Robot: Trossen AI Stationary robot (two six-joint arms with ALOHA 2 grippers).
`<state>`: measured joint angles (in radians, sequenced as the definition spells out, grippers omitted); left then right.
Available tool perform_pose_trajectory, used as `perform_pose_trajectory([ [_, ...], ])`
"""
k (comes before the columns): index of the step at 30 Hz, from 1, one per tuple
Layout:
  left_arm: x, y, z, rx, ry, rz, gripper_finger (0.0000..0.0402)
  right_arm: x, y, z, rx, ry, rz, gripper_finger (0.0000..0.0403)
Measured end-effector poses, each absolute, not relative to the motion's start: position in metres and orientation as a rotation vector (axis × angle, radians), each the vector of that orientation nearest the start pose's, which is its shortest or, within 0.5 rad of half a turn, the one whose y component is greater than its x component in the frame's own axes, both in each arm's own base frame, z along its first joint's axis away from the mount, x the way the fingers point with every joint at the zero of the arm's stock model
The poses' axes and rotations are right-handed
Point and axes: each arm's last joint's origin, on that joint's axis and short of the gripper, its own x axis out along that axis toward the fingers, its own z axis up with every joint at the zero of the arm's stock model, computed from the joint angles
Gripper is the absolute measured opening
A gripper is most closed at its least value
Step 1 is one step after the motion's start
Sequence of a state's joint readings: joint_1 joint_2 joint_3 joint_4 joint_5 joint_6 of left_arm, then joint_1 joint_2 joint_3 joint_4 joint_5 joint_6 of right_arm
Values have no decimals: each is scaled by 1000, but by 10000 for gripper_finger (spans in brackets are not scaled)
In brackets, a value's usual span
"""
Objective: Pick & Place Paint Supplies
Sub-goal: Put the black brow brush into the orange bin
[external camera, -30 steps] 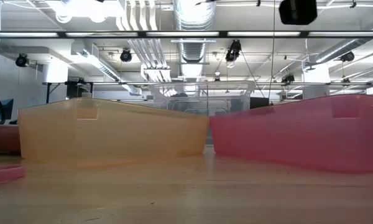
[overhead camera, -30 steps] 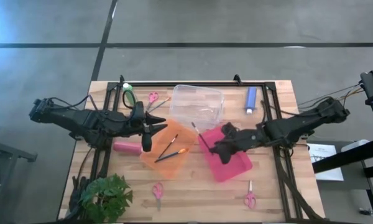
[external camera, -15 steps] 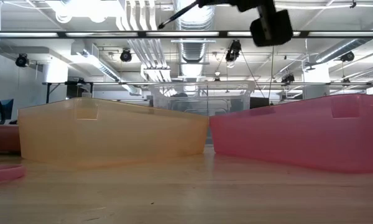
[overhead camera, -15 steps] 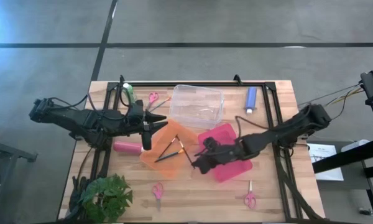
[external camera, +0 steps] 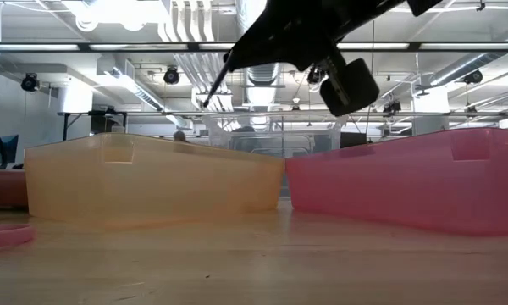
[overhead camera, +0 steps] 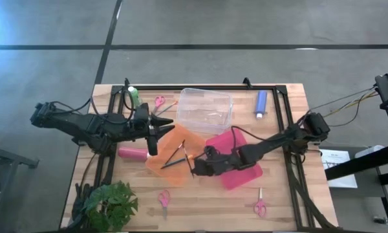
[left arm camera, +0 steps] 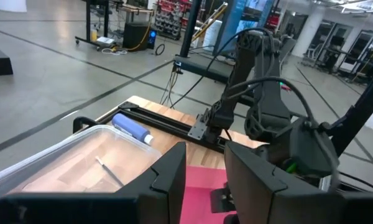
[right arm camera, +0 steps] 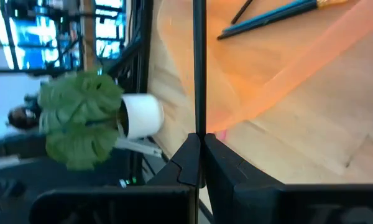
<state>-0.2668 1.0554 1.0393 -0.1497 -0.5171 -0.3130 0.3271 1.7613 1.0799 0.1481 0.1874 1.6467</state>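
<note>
The right gripper point(overhead camera: 195, 169) is pinching a thin brush point(right arm camera: 199, 62) over the orange bin's point(overhead camera: 165, 167) edge, so it could drop onto the desk point(overhead camera: 200, 200) instead.

The worktop point(overhead camera: 200, 194) is pale striped wood with a black frame. On it sit an orange bin point(overhead camera: 161, 162), a pink-red bin point(overhead camera: 242, 175) and a clear bin point(overhead camera: 205, 109). The paint bottles are green point(overhead camera: 134, 97), pink-red point(overhead camera: 132, 153) and blue point(overhead camera: 261, 103). Pink scissors point(overhead camera: 163, 198) lie near a green plant point(overhead camera: 110, 204) in a white pot point(right arm camera: 142, 115). Both arms are black.
</note>
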Motion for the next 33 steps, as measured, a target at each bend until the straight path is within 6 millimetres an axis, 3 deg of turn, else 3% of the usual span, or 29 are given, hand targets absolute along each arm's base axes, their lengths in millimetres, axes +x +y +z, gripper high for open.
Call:
perform_pose_trajectory([
  [9, 223, -46, 374, -243, 114, 271, 120, 376, 96, 202, 1594, 417, -419, 8],
  [17, 223, -46, 374, -232, 115, 270, 120, 389, 96, 203, 1679, 371, -415, 8],
  [33, 223, -46, 374, -229, 115, 270, 121, 393, 86, 207, 1737, 265, -467, 8],
])
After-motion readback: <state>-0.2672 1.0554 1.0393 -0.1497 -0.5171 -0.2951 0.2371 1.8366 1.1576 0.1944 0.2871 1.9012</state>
